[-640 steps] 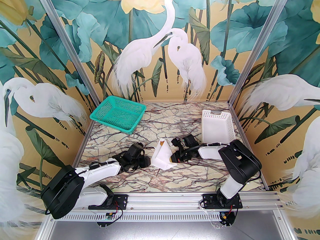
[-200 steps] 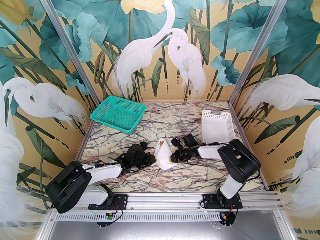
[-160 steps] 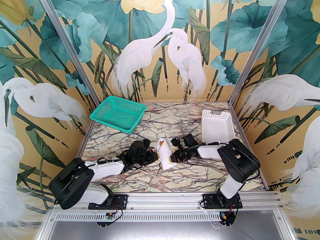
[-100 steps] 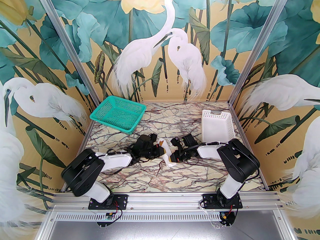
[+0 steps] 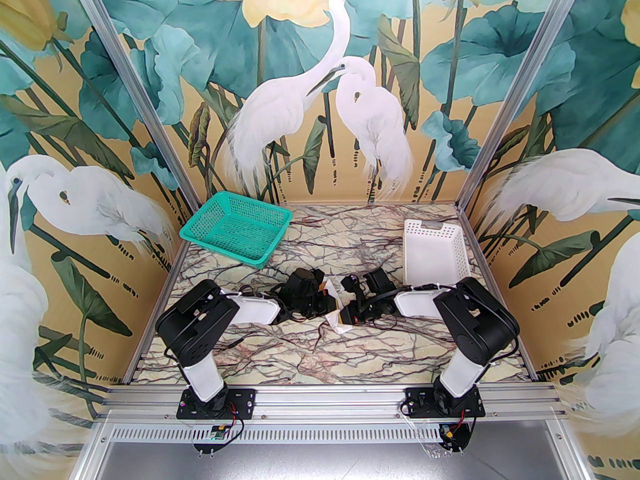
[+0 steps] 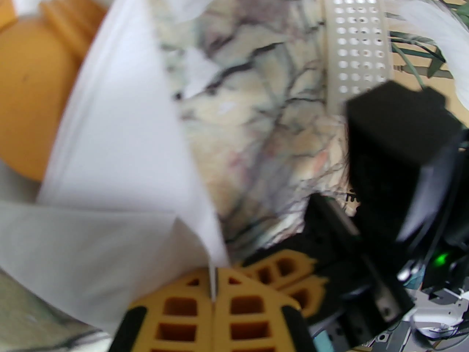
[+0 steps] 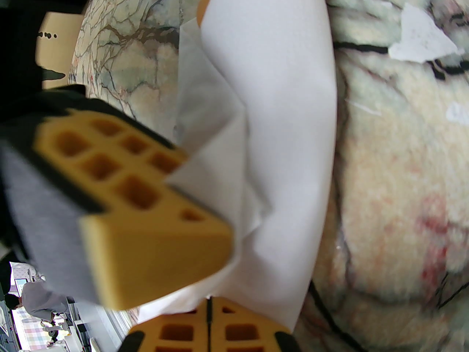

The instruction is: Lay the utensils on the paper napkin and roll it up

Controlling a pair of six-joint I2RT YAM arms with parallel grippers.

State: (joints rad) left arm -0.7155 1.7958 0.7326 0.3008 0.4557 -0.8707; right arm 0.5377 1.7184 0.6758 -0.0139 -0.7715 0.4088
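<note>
Seen from above, the napkin (image 5: 331,318) is a narrow white bundle on the surface (image 5: 350,363), squeezed between the two wrists. The left gripper (image 5: 325,304) is at its left side and the right gripper (image 5: 345,320) at its near right end. The green basket (image 5: 235,230) sits well beyond the napkin to the left, and the white basket (image 5: 436,250) is beyond it to the right.

Up close, the left wrist camera adds the grip. The left gripper (image 6: 214,275) is closed, with a thin edge of the napkin (image 6: 121,141) pinched between its fingers. The utensils (image 6: 29,97) lie inside the fold, a rounded spoon bowl and ridged tines poking out at the far end.

The right wrist camera shows the right gripper (image 7: 208,308) closed too, on the napkin's (image 7: 278,116) near edge. It also shows an orange sliver of the utensils (image 7: 202,11) at the far end and torn paper scraps (image 7: 421,39) on the surface right of the napkin.

The left arm stretches low toward the napkin, forearm nearly level. The right arm is folded, with its elbow raised right of the napkin and its forearm pointing left.
</note>
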